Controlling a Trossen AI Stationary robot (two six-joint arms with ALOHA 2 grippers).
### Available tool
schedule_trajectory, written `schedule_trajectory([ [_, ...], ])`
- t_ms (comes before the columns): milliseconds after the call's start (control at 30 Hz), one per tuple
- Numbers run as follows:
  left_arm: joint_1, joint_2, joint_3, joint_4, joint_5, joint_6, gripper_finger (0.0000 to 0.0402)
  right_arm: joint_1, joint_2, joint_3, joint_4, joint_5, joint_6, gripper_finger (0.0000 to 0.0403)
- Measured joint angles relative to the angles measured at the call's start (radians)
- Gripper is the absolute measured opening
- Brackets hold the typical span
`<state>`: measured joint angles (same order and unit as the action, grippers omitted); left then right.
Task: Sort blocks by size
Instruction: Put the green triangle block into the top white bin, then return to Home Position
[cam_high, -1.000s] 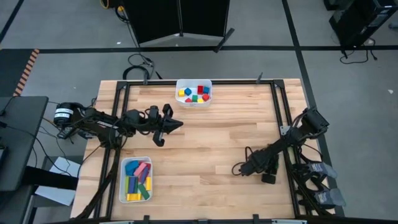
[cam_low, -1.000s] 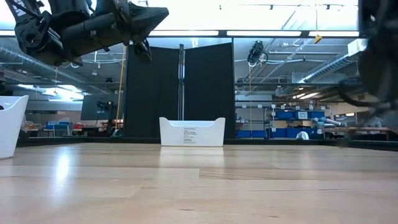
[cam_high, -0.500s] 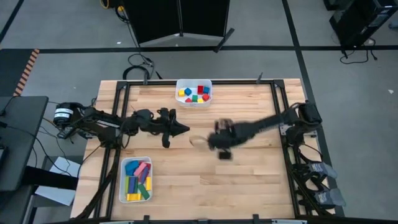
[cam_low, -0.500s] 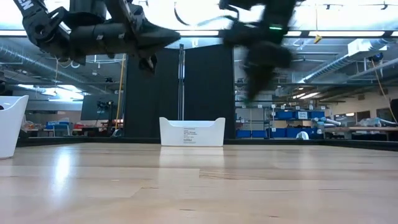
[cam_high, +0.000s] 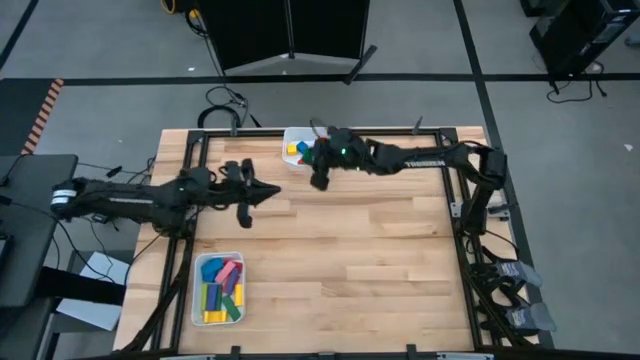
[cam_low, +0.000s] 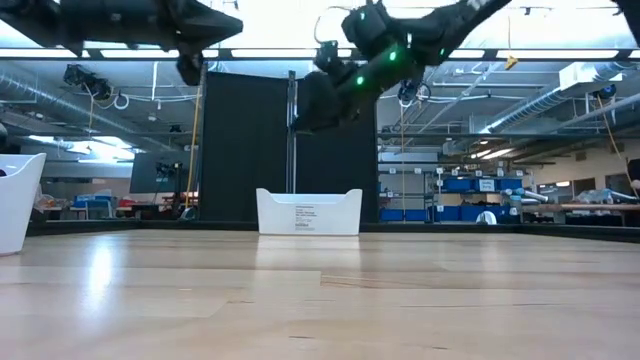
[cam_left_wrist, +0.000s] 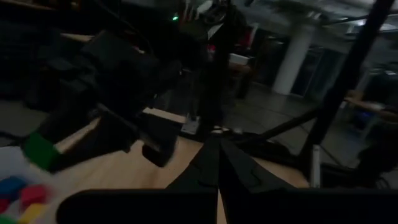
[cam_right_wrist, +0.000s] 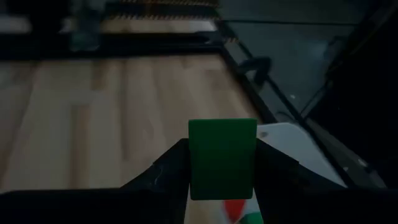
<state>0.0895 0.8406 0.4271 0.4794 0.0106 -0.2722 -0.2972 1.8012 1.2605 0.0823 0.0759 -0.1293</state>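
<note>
My right gripper (cam_high: 312, 160) reaches across the table from the right to the far white tray (cam_high: 296, 135). It is shut on a green block (cam_right_wrist: 222, 158), which also shows in the left wrist view (cam_left_wrist: 40, 151). Small red, blue, yellow and green blocks (cam_high: 322, 152) lie in that tray. Longer bars (cam_high: 222, 285) lie in a second white tray (cam_high: 197, 295) near the left front. My left gripper (cam_high: 272, 190) hangs shut and empty above the table's left middle, pointing level toward the right. My right gripper pinches the green block by two opposite sides (cam_right_wrist: 196, 168) between its two fingers (cam_right_wrist: 168, 171). The fingers slant down from the table's right. The block is lifted clear, its flat face square to the wrist camera, right by the far tray.
Black frame rails (cam_high: 445, 170) run along the table's left, right and far edges. Bare wood (cam_high: 350, 260) fills the middle and near right of the table. A dark panel (cam_low: 290, 150) stands behind the far tray (cam_low: 308, 212).
My right gripper has swung from the table's near right corner across to the far tray, rising and tipping up from pointing down to a shallow slant. My left gripper has drawn back a little toward the left edge and risen, staying shut.
</note>
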Motion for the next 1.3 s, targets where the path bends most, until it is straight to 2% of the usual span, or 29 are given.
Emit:
schedule_trajectory([
  [267,-0.049,-0.188,-0.001,-0.229,-0.156,0.054,0.0005,-0.126,0.155,-0.004,0.117,0.006,0.070,0.0149],
  [367,-0.067,-0.231,-0.001,-0.279,-0.201,0.065,0.0005,-0.154,0.199,-0.004,0.178,-0.021,0.129,0.0194],
  [467,-0.076,-0.265,-0.001,-0.329,-0.217,0.066,0.0005,-0.171,0.225,-0.004,0.259,-0.077,0.169,0.0256],
  [567,-0.088,-0.295,-0.001,-0.374,-0.220,0.068,0.0005,-0.178,0.227,-0.004,0.313,-0.119,0.181,0.0301],
  [633,-0.099,-0.318,-0.001,-0.396,-0.219,0.077,0.0005,-0.178,0.215,-0.008,0.331,-0.150,0.181,0.0317],
  [733,-0.112,-0.360,-0.005,-0.415,-0.219,0.089,0.0005,-0.154,0.165,-0.072,0.457,-0.170,0.183,0.0321],
  [867,-0.112,-0.423,-0.044,-0.443,-0.224,0.088,0.0005,-0.104,0.059,-0.258,0.705,-0.137,0.192,0.0295],
  [1033,-0.112,-0.503,-0.114,-0.456,-0.256,0.064,0.0005,-0.020,-0.142,-0.572,0.983,-0.093,0.198,0.0233],
  [1200,-0.112,-0.545,-0.165,-0.489,-0.272,0.060,0.0005,0.121,-0.372,-0.833,0.984,-0.019,0.190,0.0152],
  [1300,-0.115,-0.576,-0.188,-0.517,-0.293,0.060,0.0005,0.248,-0.496,-0.951,0.987,0.093,0.146,0.0087],
])
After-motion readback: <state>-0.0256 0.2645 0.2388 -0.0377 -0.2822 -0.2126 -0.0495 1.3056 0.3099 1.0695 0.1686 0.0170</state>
